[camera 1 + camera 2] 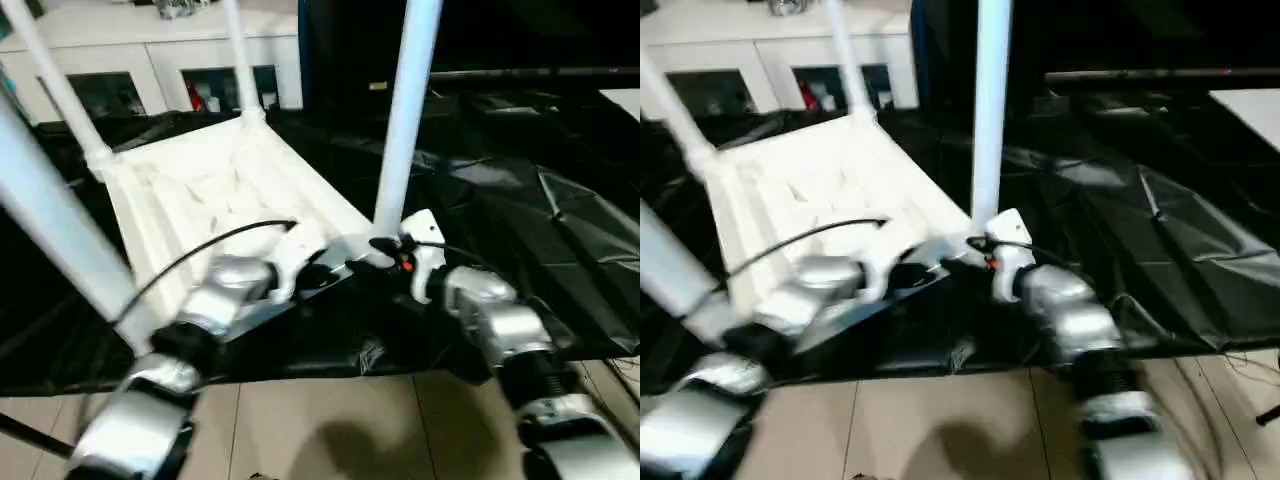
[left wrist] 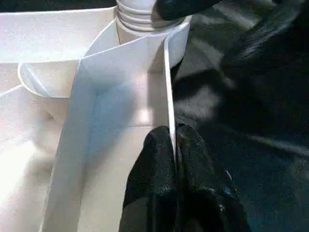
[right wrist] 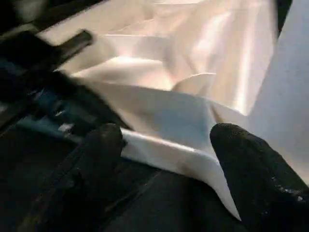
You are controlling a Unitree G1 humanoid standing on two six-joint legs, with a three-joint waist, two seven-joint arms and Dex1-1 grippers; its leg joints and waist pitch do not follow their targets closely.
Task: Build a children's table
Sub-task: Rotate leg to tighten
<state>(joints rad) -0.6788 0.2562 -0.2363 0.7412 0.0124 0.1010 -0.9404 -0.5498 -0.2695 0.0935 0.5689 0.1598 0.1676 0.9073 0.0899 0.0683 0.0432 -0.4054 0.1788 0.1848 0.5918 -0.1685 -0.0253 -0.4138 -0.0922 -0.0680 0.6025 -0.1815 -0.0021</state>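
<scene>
The white tabletop [image 1: 200, 190] lies upside down on a black sheet, ribbed underside up. Four white legs stand in its corner sockets: two at the far corners [image 1: 240, 60] [image 1: 55, 90], one at the near left [image 1: 50, 230] and one at the near right [image 1: 405, 120]. My left gripper [image 2: 175, 145] is shut on the thin upright rim of the tabletop [image 2: 166, 87], a short way from the near-right socket. My right gripper [image 3: 169, 145] is open at that corner, its two fingers apart on either side of the white corner edge, close to the foot of the leg [image 2: 140, 14].
The black sheet [image 1: 520, 200] covers the work table under and to the right of the tabletop. A white cabinet with glass doors [image 1: 150, 60] stands behind. Beige floor tiles [image 1: 330, 420] lie in front. A black cable [image 1: 200, 245] loops over my left forearm.
</scene>
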